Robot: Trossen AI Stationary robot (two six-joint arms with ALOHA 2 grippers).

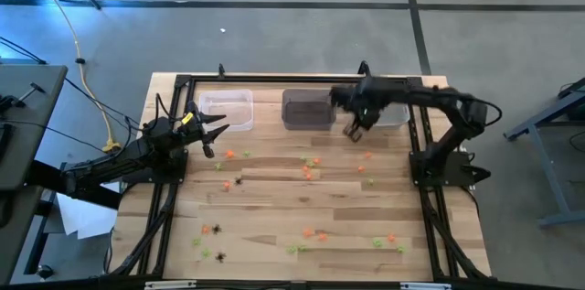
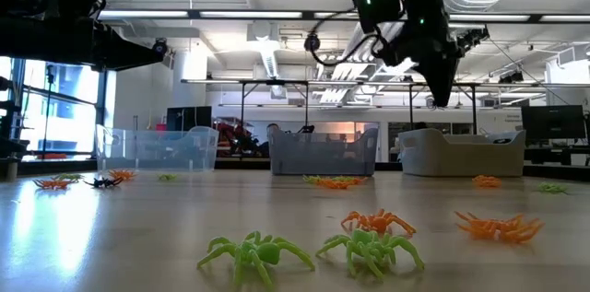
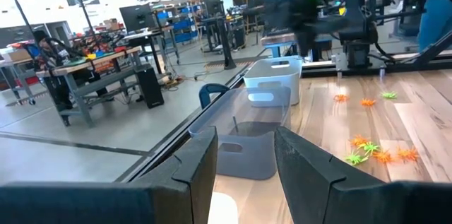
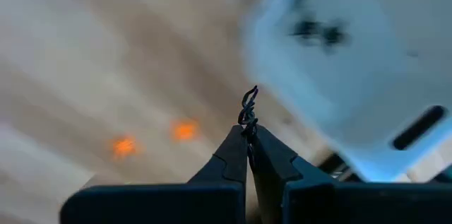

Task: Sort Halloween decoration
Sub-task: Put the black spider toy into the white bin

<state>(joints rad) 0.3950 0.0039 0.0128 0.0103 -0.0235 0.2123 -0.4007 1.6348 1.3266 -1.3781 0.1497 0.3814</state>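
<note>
Tiny orange (image 1: 308, 173), lime-green (image 1: 294, 248) and black spider (image 1: 218, 229) trinkets lie scattered over the wooden table; some show up close in the low view (image 2: 369, 250). My right gripper (image 1: 353, 133) hangs above the table beside the white bin (image 4: 353, 54), shut on a black spider (image 4: 248, 107). Black trinkets lie inside the white bin. My left gripper (image 1: 216, 129) waits open, pointing level, near the clear bin (image 1: 227, 107), with nothing between its fingers (image 3: 194, 171). My right gripper pinches the black spider between its two fingertips; thin black legs (image 4: 248, 100) stick out past the tips. The fingers come from above, pointing steeply down. The spider is lifted clear of the table.
Three bins stand in a row along the table's far edge: clear on the left, dark in the middle, white (image 1: 395, 114) on the right, partly under my right arm. A black frame (image 1: 274, 78) rims the table. Two orange trinkets (image 4: 185, 131) lie below my right gripper.
</note>
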